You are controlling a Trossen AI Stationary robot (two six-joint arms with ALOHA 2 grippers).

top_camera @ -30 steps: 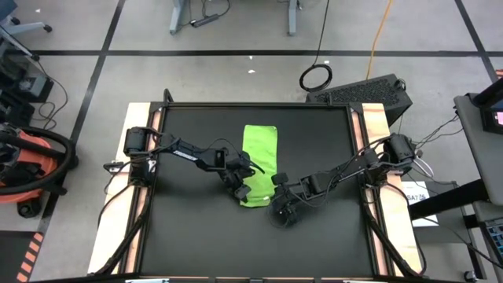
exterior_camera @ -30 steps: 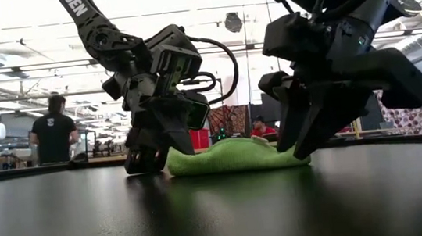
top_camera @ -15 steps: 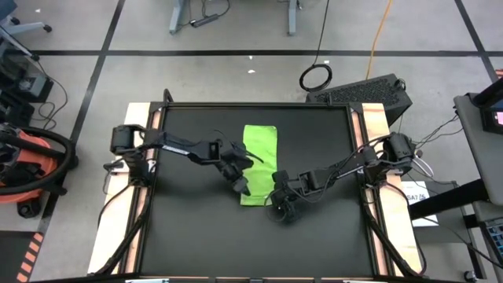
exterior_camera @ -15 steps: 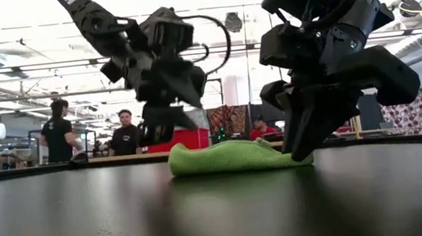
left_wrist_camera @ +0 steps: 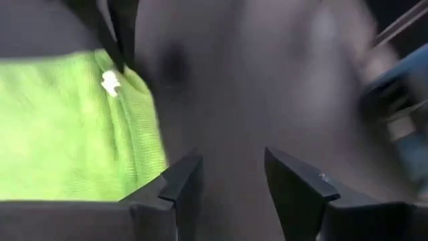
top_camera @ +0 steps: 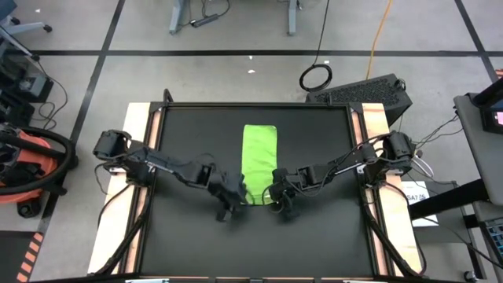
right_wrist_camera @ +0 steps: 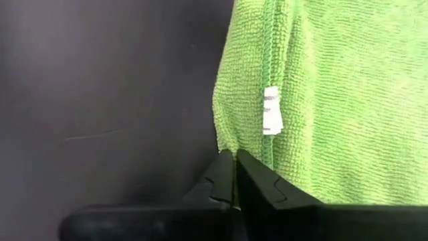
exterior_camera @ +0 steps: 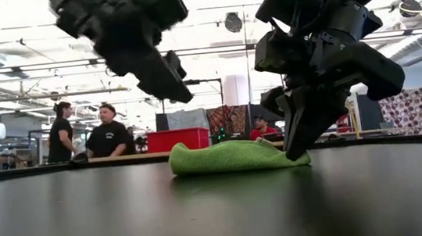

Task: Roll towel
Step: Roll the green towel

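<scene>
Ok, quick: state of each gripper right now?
Left gripper: open, empty, off the towel.
Right gripper: shut, pinching the towel's corner.

Overhead looks straight down; low view table-level; wrist views close; all share towel.

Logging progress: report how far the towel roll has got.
Done: the towel lies on the mat as a long folded strip, not yet rolled. In hand: the right tool is pinched shut at the near corner; whether it has cloth is unclear. The left tool hangs open off the towel. Left: the whole roll.
</scene>
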